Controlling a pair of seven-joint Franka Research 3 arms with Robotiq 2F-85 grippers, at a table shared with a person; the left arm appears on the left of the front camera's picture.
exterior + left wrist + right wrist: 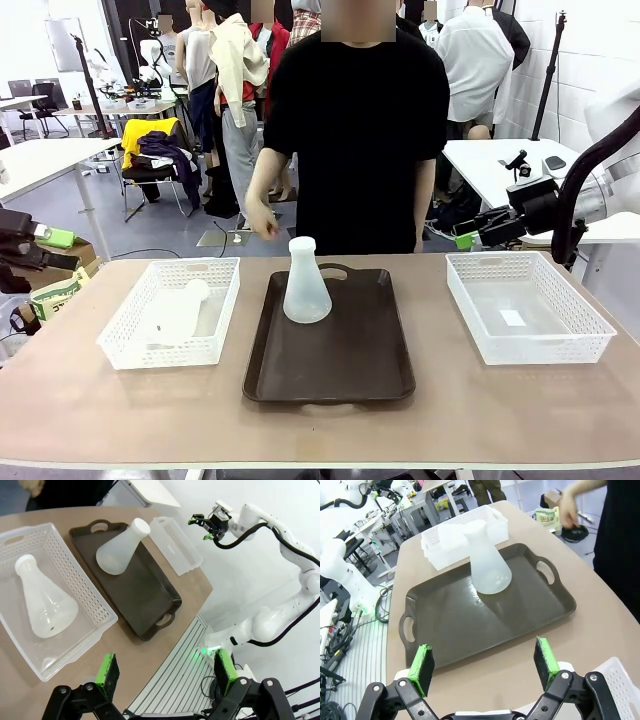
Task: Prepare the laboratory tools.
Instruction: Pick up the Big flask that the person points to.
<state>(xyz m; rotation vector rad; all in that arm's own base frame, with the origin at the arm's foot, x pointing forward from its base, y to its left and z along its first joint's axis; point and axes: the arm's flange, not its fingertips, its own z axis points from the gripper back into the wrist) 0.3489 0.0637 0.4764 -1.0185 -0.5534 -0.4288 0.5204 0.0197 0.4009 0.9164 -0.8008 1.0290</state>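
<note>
One translucent whitish flask (306, 285) stands upright at the back of the dark brown tray (340, 370). A second flask (175, 312) lies on its side inside the left white basket (120, 345). My left gripper (55, 240) hangs open off the table's left edge, well away from both flasks. My right gripper (468, 238) is open too, held beside the right basket (525, 310). In the left wrist view my open gripper (167, 672) looks down on the lying flask (45, 605) and the standing flask (120, 550). From above the table's near edge, my open right gripper (485, 662) faces the upright flask (487, 565).
A person in a black shirt stands at the far side, one hand (262, 218) hanging just behind the table. The right basket holds only a small white slip. Bare tabletop (120, 410) lies in front of the tray and baskets.
</note>
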